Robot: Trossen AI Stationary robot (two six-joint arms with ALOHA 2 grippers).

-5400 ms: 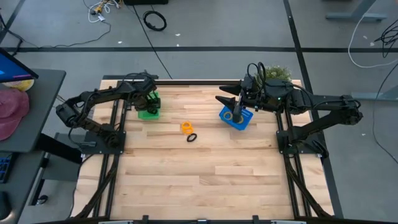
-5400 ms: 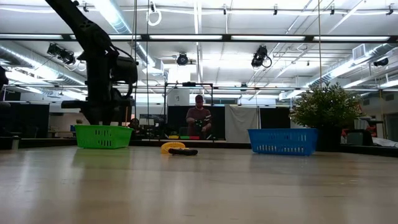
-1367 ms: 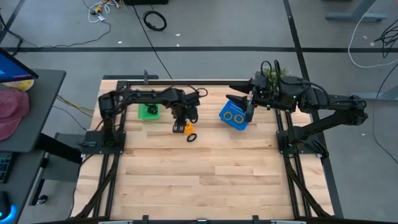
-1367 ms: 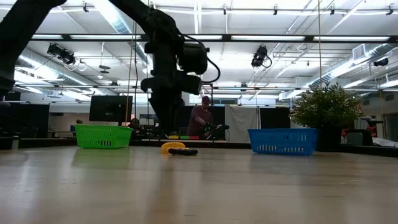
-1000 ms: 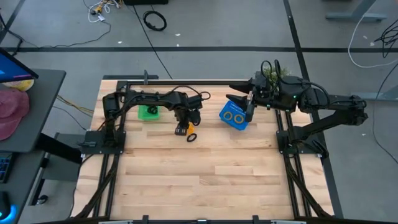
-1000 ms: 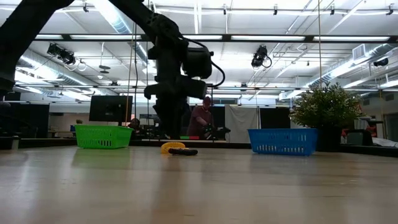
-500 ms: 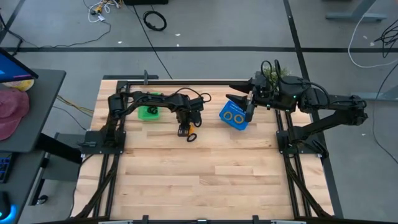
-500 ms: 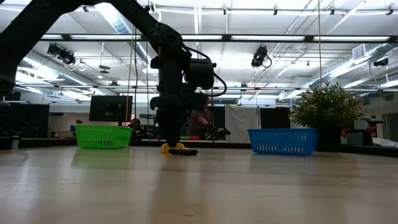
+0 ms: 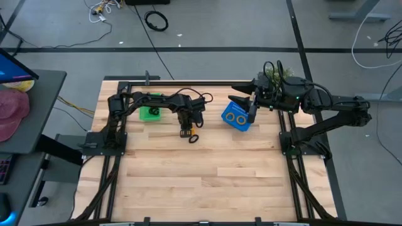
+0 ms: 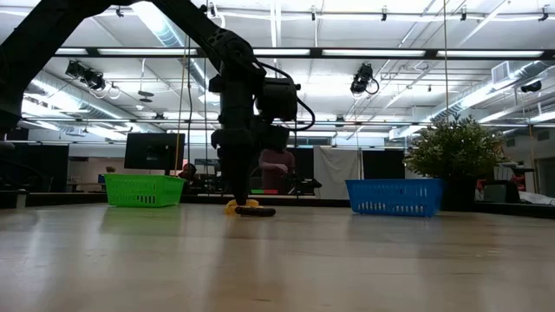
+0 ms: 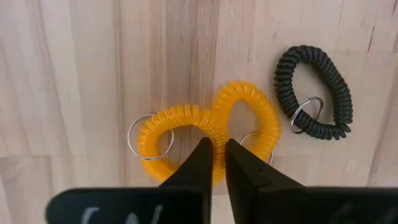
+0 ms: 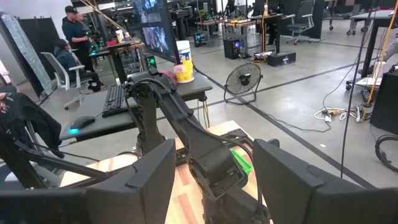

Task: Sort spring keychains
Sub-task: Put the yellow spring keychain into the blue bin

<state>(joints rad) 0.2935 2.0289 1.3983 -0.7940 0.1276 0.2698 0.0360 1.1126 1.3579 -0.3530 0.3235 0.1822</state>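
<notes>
**A:** Where is your left gripper (image 11: 214,163)?

**B:** I have it down at the table's middle, right over the orange keychains (image 11: 205,129). In the left wrist view my 2 fingers (image 11: 194,167) are pressed nearly together, a thin slit between them, and their tips sit on the orange coil where its 2 loops meet. They look clamped on that strand, though I cannot see underneath it.

**A:** And in the other views?

**B:** From above, the left gripper (image 9: 186,127) covers most of the orange; only a bit shows under it. In the low view the left gripper (image 10: 240,198) reaches the table, with the orange keychains (image 10: 236,207) at its tip.

**A:** The black one?

**B:** The black keychain (image 11: 314,93) lies flat on the wood just beside the orange, to the right and apart from it, its metal ring (image 11: 306,115) inside the loop. From above the black keychain (image 9: 194,138) sits just nearer than the gripper.

**A:** Baskets?

**B:** The green basket (image 9: 150,112) is at the far left, the blue basket (image 9: 237,117) at the far right with 2 yellowish coils in it.

**A:** Your right gripper (image 9: 250,110)?

**B:** It hangs over the blue basket's right edge, fingers spread wide in the right wrist view.
</notes>
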